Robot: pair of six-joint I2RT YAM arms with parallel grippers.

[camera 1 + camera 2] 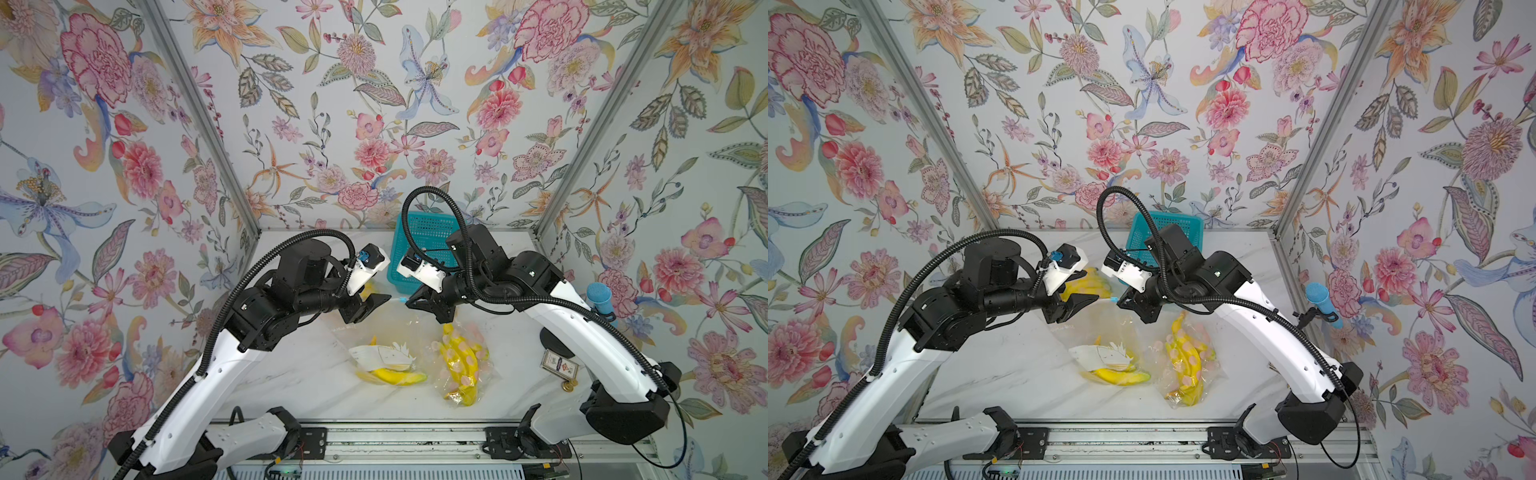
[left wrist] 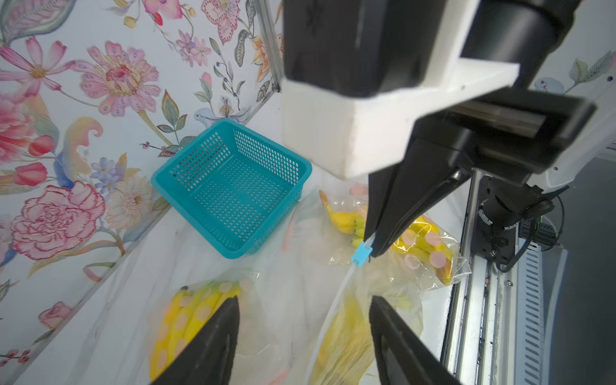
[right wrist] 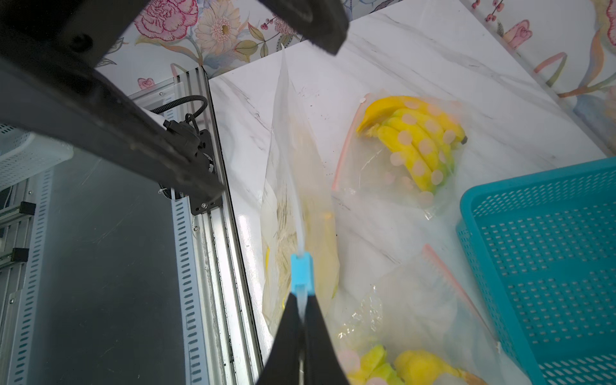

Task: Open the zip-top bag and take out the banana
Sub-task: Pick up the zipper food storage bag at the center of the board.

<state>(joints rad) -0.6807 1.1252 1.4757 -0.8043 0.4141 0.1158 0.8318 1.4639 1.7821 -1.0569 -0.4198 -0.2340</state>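
Plastic bags (image 3: 293, 186) (image 3: 383, 173) (image 3: 400, 316), three (one pinched), one basket (image 3: 546, 253)

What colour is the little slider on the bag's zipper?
Light blue. The slider shows clearest in the right wrist view, on the zip-top bag.

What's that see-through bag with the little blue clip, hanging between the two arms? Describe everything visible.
The zip-top bag is thin, clear, crinkled plastic with a pale zip strip along its top and a blue slider near one end. The right tool is shut on the strip beside the slider, holding that edge up; the left tool stands open around the strip farther along. Its bottom sags onto the marble table, with a yellow banana and white paper inside.
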